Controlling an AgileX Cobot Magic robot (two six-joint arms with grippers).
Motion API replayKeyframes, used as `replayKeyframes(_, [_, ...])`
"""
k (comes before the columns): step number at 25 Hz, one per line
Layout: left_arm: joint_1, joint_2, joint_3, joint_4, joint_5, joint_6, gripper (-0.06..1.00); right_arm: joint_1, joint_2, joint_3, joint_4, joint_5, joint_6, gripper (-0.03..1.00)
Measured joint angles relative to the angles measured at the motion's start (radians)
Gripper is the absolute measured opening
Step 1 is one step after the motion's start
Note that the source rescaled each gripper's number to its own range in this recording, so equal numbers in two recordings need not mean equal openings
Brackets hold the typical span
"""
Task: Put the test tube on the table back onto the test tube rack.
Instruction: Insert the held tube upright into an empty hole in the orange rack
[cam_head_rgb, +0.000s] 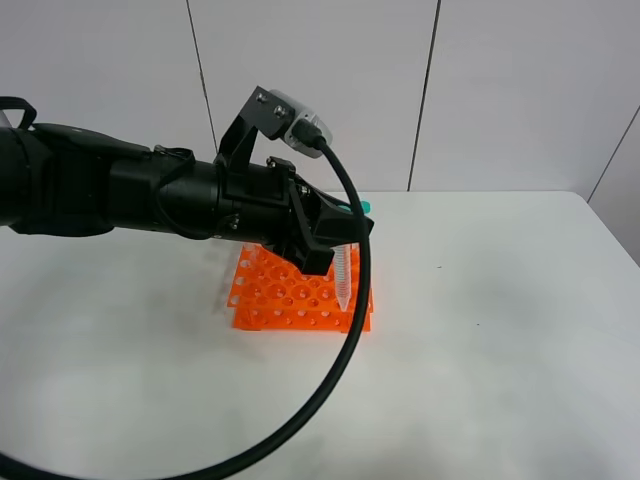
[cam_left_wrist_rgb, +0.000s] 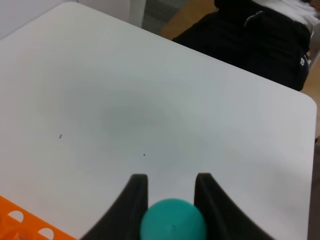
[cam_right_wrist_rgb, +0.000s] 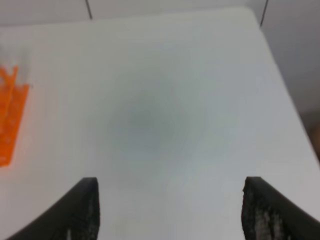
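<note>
While your left hand (cam_left_wrist_rgb: 170, 182) clamps the tube (cam_head_rgb: 342, 272) by its cap, centre the tip over a rack (cam_head_rgb: 290, 300) hole

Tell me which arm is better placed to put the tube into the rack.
Left. The left gripper holds the test tube tip down above the test tube rack; the right gripper is open, away from it.

Table (cam_head_rgb: 500, 330) carries rack (cam_head_rgb: 268, 302), apparently flat.
</note>
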Motion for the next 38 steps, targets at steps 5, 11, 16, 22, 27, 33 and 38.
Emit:
replayKeyframes(5, [0.000,0.000,0.000,0.000,0.005,0.000,0.00,0.000,-0.170,0.149,0.009,0.005,0.022,0.83])
replayKeyframes(11, [0.000,0.000,0.000,0.000,0.005,0.000,0.00,0.000,-0.297,0.233,0.013,-0.011,0.024,0.83])
replayKeyframes(16, [0.000,0.000,0.000,0.000,0.005,0.000,0.00,0.000,-0.302,0.249,0.018,-0.048,-0.007,0.83])
replayKeyframes(22, [0.000,0.000,0.000,0.000,0.005,0.000,0.00,0.000,-0.302,0.255,0.057,-0.057,-0.062,0.83])
replayKeyframes(27, [0.000,0.000,0.000,0.000,0.005,0.000,0.00,0.000,-0.302,0.255,0.059,-0.057,-0.063,0.83])
replayKeyframes(33, [0.000,0.000,0.000,0.003,0.005,0.000,0.00,0.000,-0.302,0.255,0.061,-0.057,-0.063,0.83])
replayKeyframes(38, [0.000,0.000,0.000,0.005,0.005,0.000,0.00,0.000,-0.302,0.255,0.061,-0.057,-0.063,0.83])
